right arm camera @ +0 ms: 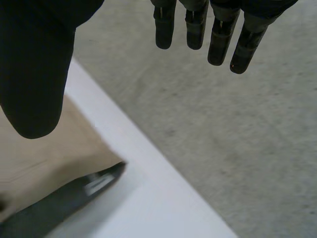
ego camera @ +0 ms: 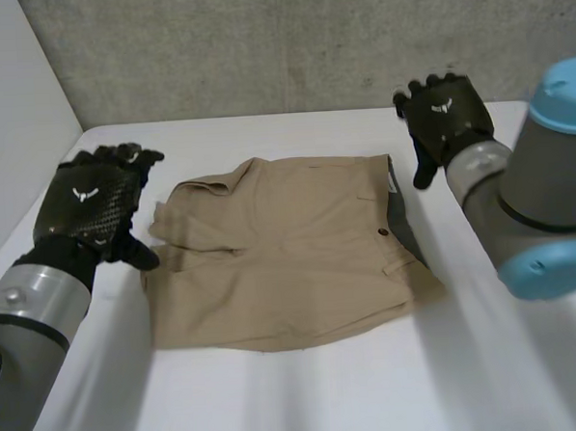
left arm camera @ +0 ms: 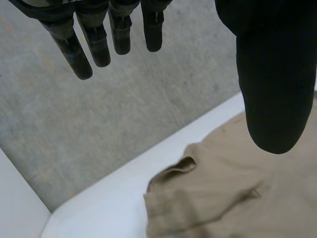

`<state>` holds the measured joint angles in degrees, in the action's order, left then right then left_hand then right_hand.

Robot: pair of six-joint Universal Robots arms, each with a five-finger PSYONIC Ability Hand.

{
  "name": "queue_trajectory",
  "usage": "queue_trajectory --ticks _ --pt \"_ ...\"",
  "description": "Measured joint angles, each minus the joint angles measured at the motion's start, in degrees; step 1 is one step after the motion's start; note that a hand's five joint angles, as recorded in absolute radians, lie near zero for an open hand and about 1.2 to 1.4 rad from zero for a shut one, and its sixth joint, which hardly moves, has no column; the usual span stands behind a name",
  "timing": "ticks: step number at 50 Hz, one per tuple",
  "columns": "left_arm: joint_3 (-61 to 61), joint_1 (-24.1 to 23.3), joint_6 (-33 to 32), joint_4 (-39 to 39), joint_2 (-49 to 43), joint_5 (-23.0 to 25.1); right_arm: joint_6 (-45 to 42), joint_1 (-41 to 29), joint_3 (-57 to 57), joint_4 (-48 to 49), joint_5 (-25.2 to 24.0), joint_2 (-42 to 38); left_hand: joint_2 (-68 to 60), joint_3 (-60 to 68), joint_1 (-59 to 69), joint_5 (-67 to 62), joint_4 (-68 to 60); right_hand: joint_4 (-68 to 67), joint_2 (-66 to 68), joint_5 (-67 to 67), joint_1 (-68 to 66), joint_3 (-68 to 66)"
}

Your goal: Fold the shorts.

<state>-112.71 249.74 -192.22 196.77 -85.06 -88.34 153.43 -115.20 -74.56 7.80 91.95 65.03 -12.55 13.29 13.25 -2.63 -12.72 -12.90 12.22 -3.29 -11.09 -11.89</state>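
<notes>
Tan shorts, head view: the shorts (ego camera: 290, 259) lay spread on the white table (ego camera: 375, 394), between the two hands and held by neither.
Left hand, head view: the left hand (ego camera: 89, 207) hovered just beside one edge of the shorts, fingers relaxed and empty.
Right hand, head view: the right hand (ego camera: 444, 116) hung near the waistband side, fingers loose.
Left wrist view: fingers (left arm camera: 79, 54) were straight, well apart from the thumb (left arm camera: 275, 99); a rumpled corner of the shorts lay beyond the thumb.
Right wrist view: fingers were straight and spread from the thumb; the shorts' edge, with its dark lining (right arm camera: 64, 203), lay below the thumb.
</notes>
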Motion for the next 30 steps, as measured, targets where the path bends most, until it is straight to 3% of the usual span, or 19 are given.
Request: queue_trajectory --ticks 5,7,9,13,23,30 --pt "-1.7 -1.2 -0.3 -5.0 1.1 -0.2 -1.5 2.7 -12.1 -3.0 -8.1 6.4 0.0 0.0 0.0 0.0 0.0 0.0 0.0 0.0 0.0 0.0" --pt "-1.7 -1.2 -0.3 -5.0 1.1 -0.2 -1.5 2.7 -12.1 -3.0 -8.1 6.4 0.0 0.0 0.0 0.0 0.0 0.0 0.0 0.0 0.0 0.0" --pt "-2.7 -1.9 -0.3 -9.2 2.1 -0.4 -2.3 4.8 -18.0 -5.2 -12.9 8.3 -0.4 0.1 0.2 -0.4 -0.3 0.0 0.0 0.0 0.0 0.0" --pt "-4.1 -2.2 -0.1 -13.5 2.8 -0.6 -3.1 7.1 -22.8 -6.6 -17.3 8.7 -5.5 4.4 5.2 -5.6 -5.3 -2.6 3.2 -2.4 -2.0 -3.5" --pt "-7.4 -2.3 -0.1 -16.0 1.4 -1.3 -4.6 9.7 -26.3 -4.0 -20.2 4.9 -6.4 5.4 5.6 -6.5 -6.2 -9.9 10.2 -8.8 -8.6 -11.2" --pt "-7.0 -1.5 -0.3 -15.5 -6.0 -2.0 -5.8 10.2 -25.9 1.6 -20.7 0.7 -6.4 5.4 5.6 -6.5 -6.2 -17.5 18.3 -15.8 -15.0 -18.7"
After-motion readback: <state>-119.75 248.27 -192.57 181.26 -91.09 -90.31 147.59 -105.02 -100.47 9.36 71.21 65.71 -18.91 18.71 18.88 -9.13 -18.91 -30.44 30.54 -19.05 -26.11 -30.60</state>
